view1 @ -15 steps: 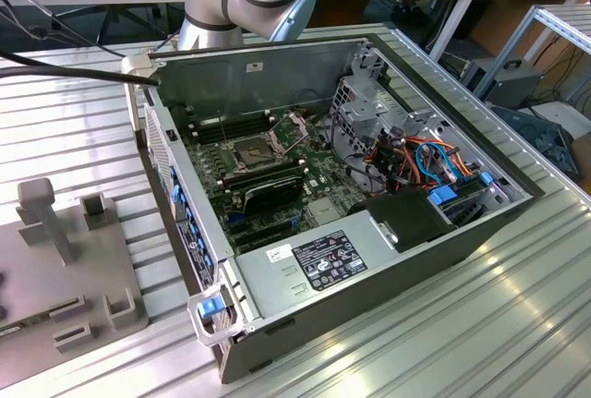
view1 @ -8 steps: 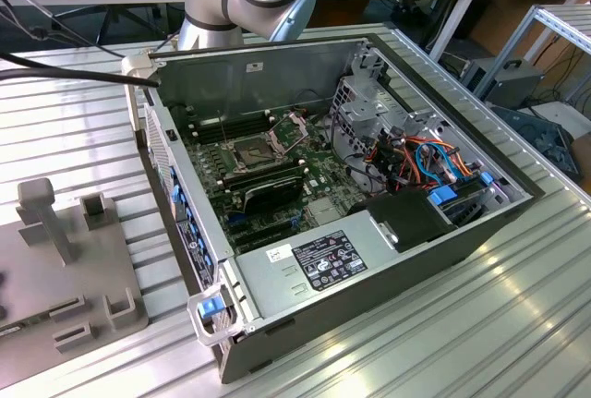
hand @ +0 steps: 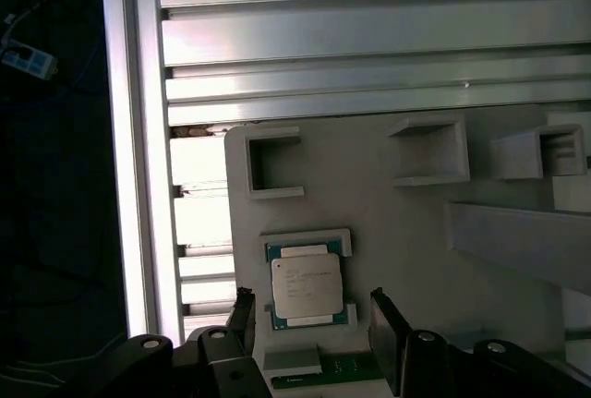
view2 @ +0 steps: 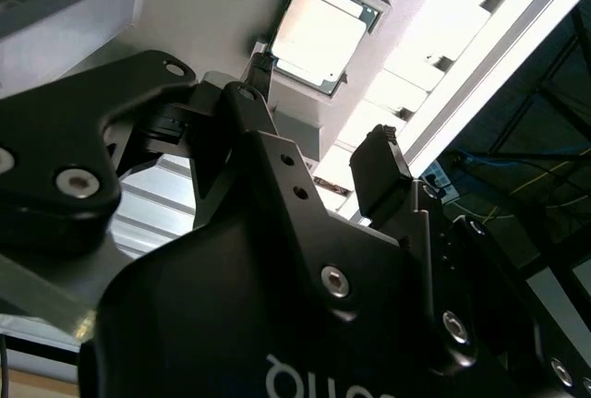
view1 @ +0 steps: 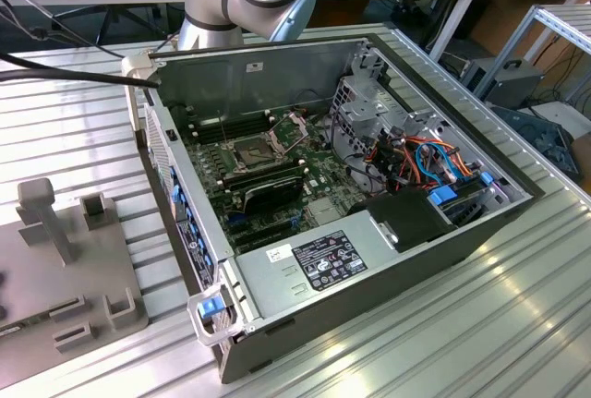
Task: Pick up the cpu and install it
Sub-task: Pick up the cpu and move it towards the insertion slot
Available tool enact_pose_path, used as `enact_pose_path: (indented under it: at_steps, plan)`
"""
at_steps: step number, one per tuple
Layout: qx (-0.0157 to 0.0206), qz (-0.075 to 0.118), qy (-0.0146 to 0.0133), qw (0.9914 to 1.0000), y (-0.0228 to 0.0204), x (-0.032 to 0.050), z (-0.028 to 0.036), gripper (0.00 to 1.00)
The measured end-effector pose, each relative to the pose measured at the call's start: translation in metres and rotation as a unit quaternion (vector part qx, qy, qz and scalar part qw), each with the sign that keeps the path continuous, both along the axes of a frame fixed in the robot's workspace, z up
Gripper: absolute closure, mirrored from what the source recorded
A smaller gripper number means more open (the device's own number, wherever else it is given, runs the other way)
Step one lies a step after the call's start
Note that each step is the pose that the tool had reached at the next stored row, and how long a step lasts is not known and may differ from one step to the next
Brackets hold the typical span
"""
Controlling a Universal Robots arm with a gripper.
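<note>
Cpu (hand: 306, 288) lies flat just beyond my jaws, which stand part open and grip nothing; it sits in a framed recess of the grey fixture plate (hand: 388, 223). Past it stand square brackets (hand: 273, 163), then the ribbed aluminium worktop (hand: 369, 38).

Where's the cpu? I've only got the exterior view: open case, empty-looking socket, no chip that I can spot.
Observer: Not in the case. In the first wrist view the cpu lies flat on a grey fixture plate.
Operator: Hand on it?
Observer: No. The hand is open, one finger on each side of the cpu, with a gap showing on both sides.
Operator: Which way up?
Observer: Its silver metal top faces the cameras in both wrist views.
</note>
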State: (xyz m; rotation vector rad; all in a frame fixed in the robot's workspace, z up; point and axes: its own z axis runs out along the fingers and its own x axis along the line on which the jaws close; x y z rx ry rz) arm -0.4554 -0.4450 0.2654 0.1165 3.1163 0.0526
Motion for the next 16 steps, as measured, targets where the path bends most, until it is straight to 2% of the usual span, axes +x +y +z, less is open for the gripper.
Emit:
enact_pose_path:
  at_steps: [16]
  plan:
    - [-0.0001,0.0,0.0,1.0,0.0,0.0018,-0.007,0.38]
